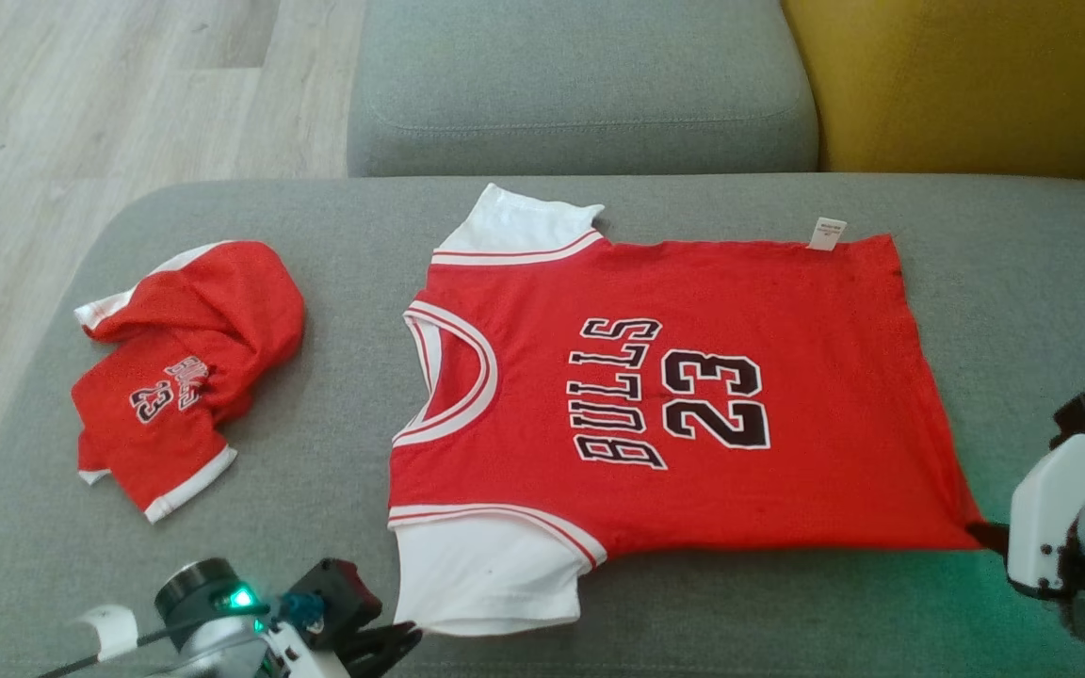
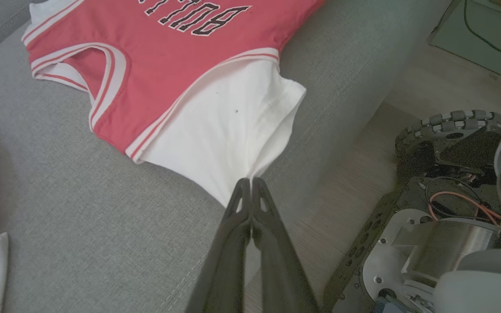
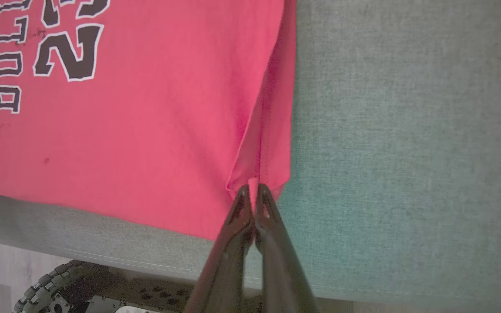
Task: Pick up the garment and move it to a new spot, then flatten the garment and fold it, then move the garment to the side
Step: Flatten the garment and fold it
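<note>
The garment (image 1: pixel 750 377), a red BULLS 23 jersey with white sleeves, lies spread flat across the grey couch seat (image 1: pixel 335 395), neck toward the left. My left gripper (image 1: pixel 408 636) is shut on the tip of the near white sleeve (image 2: pixel 233 126), pinched between its dark fingers (image 2: pixel 250 204). At the near right, my right gripper (image 1: pixel 990 535) is shut on the red hem corner (image 3: pixel 259 169), which bunches into a small fold at the fingertips (image 3: pixel 255 193).
A second, smaller red jersey (image 1: pixel 189 363) lies crumpled on the seat's left part. Grey backrest cushion (image 1: pixel 580 85) and a yellow cushion (image 1: pixel 957 75) stand behind. Wood floor (image 1: pixel 81 94) lies left; the robot's wheeled base (image 2: pixel 446 130) sits by the seat's front edge.
</note>
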Robot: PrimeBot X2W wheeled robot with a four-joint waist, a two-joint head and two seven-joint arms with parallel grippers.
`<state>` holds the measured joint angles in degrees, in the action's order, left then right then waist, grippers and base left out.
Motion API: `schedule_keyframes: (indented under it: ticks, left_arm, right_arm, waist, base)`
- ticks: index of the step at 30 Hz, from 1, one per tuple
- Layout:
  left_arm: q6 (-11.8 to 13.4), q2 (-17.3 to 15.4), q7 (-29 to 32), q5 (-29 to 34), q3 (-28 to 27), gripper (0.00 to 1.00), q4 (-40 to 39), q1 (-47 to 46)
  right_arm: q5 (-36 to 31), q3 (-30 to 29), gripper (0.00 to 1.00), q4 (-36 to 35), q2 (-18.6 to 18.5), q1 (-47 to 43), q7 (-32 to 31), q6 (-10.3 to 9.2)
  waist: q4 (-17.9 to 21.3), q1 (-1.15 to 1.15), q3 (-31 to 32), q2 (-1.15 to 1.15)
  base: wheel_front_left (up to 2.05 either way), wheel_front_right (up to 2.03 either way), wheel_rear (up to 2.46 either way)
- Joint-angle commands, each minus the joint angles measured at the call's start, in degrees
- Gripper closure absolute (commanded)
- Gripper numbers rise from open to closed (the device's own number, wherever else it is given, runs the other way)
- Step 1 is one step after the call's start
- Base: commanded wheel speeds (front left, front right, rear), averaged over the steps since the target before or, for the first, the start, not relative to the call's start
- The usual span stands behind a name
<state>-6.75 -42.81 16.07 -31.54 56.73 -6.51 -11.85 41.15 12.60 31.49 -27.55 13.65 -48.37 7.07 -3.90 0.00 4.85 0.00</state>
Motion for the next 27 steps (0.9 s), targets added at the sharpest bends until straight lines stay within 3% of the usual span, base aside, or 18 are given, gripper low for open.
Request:
schedule_keyframes:
  ticks: [1,15,27]
  left_arm:
    - [0.5,-2.3,-0.1,-0.4,-3.0,1.00,-2.0,-2.8]
    - [2.7,-1.9,-3.5,1.1,-6.9,1.00,-1.2,-7.6]
    - [2.0,2.0,-7.7,3.5,-10.6,1.00,7.3,-19.1]
  right_arm:
    - [-0.9,-0.9,1.00,-2.9,-1.9,0.9,-0.5,0.42]
    - [-11.6,-9.4,1.00,-10.2,4.4,5.6,-1.6,0.42]
    - [-22.8,-12.9,1.00,-6.9,10.6,14.7,-0.1,0.42]
  waist:
    - [0.1,0.00,-0.2,0.00]
    - [1.4,0.00,-2.8,0.00]
    - [2.1,0.00,-8.9,0.00]
  base:
    - [0.00,0.00,0.00]
    - [0.00,0.00,0.00]
    - [0.00,0.00,0.00]
